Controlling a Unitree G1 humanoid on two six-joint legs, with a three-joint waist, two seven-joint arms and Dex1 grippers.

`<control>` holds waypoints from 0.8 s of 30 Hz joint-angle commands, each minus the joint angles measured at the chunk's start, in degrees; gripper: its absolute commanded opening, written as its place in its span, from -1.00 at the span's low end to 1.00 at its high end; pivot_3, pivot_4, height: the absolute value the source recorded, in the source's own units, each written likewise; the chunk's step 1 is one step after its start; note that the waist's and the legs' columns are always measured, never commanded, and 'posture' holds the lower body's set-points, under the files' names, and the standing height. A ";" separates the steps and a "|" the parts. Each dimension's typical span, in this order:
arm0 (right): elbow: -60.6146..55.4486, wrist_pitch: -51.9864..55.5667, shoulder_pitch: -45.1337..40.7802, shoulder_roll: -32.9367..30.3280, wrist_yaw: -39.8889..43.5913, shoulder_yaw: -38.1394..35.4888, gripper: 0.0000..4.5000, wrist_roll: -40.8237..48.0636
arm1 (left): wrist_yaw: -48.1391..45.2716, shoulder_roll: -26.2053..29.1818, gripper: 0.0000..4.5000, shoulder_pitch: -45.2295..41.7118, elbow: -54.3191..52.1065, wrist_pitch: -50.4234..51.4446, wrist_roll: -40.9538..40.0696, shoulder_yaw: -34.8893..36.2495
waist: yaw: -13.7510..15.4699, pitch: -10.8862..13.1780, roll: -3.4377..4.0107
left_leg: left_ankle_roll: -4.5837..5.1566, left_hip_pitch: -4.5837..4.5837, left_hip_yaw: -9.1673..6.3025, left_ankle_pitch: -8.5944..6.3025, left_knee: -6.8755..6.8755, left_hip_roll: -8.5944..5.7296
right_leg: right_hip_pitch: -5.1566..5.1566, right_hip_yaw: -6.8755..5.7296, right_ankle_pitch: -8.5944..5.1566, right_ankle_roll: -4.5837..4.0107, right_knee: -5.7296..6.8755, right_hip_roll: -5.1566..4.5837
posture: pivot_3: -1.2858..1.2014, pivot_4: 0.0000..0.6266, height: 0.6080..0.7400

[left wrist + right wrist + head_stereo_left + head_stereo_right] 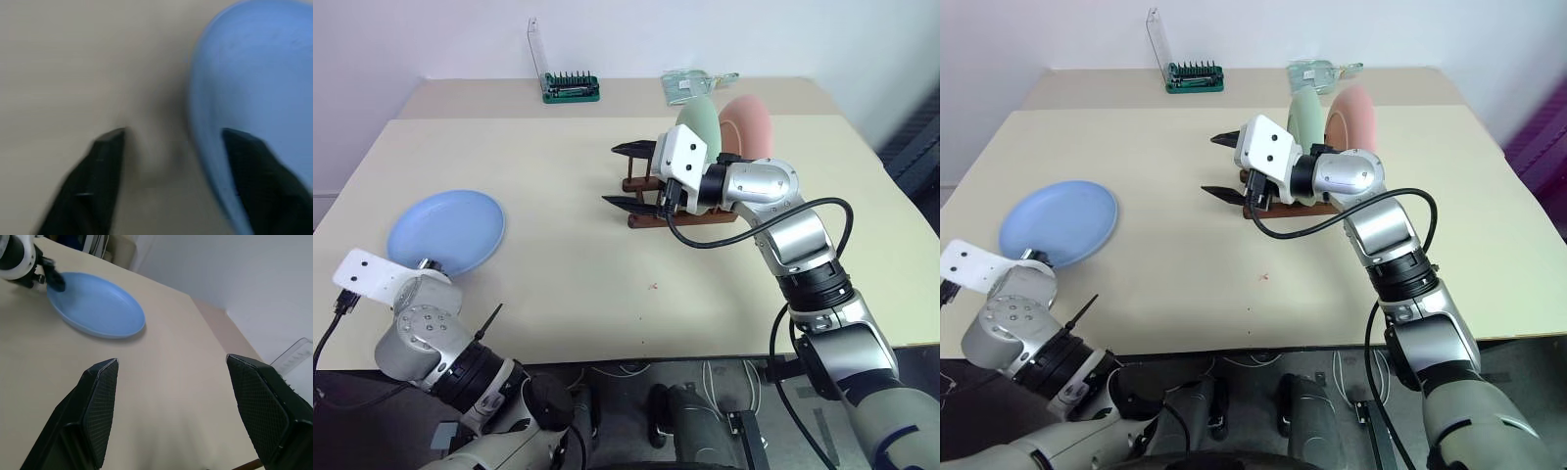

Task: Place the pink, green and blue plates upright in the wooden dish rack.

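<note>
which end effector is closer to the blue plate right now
Left. The left end effector is right at the rim of the blue plate, its fingers open on either side of the edge. The right end effector is open and empty across the table, by the wooden dish rack.

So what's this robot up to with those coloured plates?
It is loading plates into a wooden dish rack. The green plate and pink plate already stand upright in it. The blue plate still lies flat on the table, over by the robot's left. The left pincer is open at that plate's near rim, one finger over the plate and one over the table, not yet gripping. The right pincer hangs open and empty beside the rack.
</note>
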 commanded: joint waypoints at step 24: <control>12.26 -27.32 -8.21 2.90 -13.74 5.69 0.98 -24.83 | -18.53 10.35 -1.00 -11.90 3.31 -15.37 -5.24 -36.75 | -0.41 0.18 -0.31 | -0.07 0.01 0.19 0.05 -0.11 -0.07 | -0.11 0.07 0.05 -0.07 0.00 0.03 | 0.03 -0.52 0.84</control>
